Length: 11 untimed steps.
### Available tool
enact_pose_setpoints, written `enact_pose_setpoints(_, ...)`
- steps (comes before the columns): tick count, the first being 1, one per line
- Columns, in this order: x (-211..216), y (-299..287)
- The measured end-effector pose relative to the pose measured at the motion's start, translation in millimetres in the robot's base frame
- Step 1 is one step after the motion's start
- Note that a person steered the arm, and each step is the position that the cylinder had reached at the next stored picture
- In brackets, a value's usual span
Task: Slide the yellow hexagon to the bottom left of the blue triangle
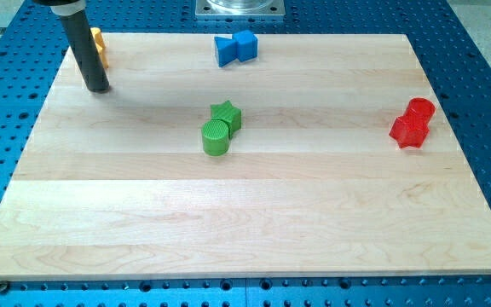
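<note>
Pale wooden board (254,222) fills most of the view, sitting on a blue perforated metal table (484,51). Grey metal mount plate (240,8) at the view's top centre, just beyond the board's far edge.

Dark straight rod (83,43) comes down at the view's top left. No gripper on it, so nothing opens, closes or holds; it's just a rod end. My tip (98,88) rests on the board near the top-left corner.

Yellow block (98,47), presumably the yellow hexagon: mostly hidden behind the rod, only a sliver shows at the rod's right side, shape can't be confirmed. It's at the board's top-left edge, just above and beside my tip; contact with the rod can't be told.

Blue pair at the board's top centre, touching: left blue block (226,51), angular, likely the blue triangle; right blue block (245,44), cube-like. Well apart from the yellow block, to the view's right of it.

Green pair mid-board, touching: green cylinder (216,137) in front, green star (227,114) behind it to the upper right.

Red pair near the right edge, touching: red cylinder (419,110) above, red block (408,132) below it, shape unclear.
</note>
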State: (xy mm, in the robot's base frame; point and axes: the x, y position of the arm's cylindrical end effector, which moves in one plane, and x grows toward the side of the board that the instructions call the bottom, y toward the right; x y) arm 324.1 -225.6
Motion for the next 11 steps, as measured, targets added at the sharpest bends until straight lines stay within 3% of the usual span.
enact_pose_setpoints(4, 20, -57)
enact_pose_setpoints(6, -38, -55)
enact_pose_setpoints(7, -63, -47)
enact_pose_setpoints(8, -55, 44)
enact_pose_setpoints(9, -25, 82)
enact_pose_setpoints(10, -22, 100)
enact_pose_setpoints(11, -30, 75)
